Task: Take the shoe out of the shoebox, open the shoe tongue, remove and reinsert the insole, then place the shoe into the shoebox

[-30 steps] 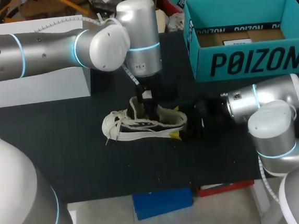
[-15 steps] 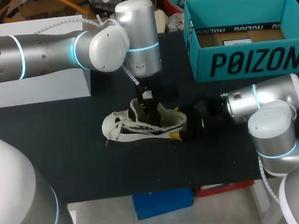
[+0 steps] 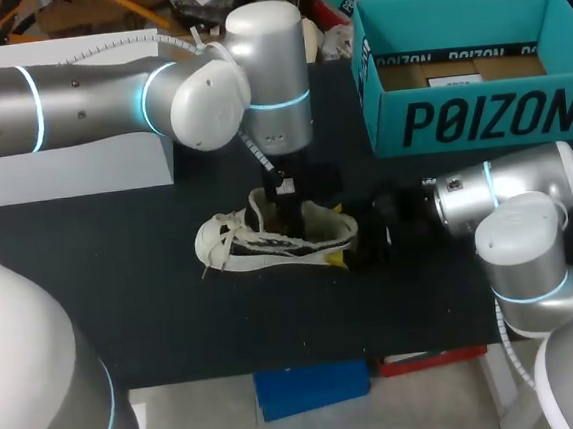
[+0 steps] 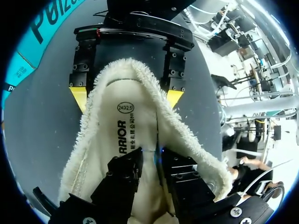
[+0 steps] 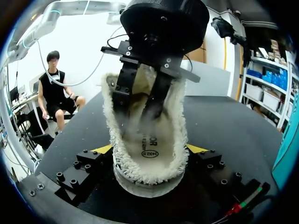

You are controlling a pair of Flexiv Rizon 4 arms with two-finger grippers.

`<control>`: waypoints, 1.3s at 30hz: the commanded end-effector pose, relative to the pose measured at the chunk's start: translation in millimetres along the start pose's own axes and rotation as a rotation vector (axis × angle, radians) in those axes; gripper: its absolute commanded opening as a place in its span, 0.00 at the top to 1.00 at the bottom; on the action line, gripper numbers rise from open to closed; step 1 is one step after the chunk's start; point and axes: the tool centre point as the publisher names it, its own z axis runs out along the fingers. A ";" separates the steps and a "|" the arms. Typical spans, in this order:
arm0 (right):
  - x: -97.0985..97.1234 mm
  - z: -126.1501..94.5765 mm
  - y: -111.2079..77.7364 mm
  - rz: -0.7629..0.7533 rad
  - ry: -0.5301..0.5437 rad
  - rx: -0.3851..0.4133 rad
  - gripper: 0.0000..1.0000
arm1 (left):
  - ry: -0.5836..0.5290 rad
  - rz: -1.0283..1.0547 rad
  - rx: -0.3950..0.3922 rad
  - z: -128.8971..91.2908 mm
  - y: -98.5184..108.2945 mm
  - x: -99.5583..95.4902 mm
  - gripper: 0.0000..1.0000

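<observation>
L pincer [image 4: 148, 161] down inside shoe [image 3: 278, 237], I can't tell its grip | R pincer [image 5: 149, 149] clamps heel both sides | shoe on tabletop [image 3: 122, 289], shoebox [image 3: 478, 107] apart

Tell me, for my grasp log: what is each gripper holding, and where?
Right gripper: the shoe, by its heel, clamped from both sides. Left gripper: down inside the shoe; a hold on the insole cannot be told.
</observation>
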 end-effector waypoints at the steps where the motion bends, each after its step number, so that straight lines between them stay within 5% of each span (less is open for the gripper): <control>1: -0.8 1.1 -1.1 0.003 0.001 0.002 1.00 | -0.100 -0.003 -0.012 24.5 6.7 3.6 0.67; 12: -0.8 1.1 -1.1 0.003 0.001 0.002 1.00 | -0.349 -0.028 -0.157 49.1 12.7 -5.6 0.74; 16: -0.8 1.1 -1.1 0.003 0.001 0.002 1.00 | -0.428 -0.016 -0.164 58.0 17.1 -11.7 0.65; 28: -0.8 1.1 -1.1 0.003 0.001 0.002 1.00 | -0.582 0.008 -0.134 82.4 29.1 -28.5 0.64; 39: -0.8 1.1 -1.1 0.003 0.001 0.002 1.00 | -0.690 -0.016 -0.099 90.8 50.2 -63.2 0.59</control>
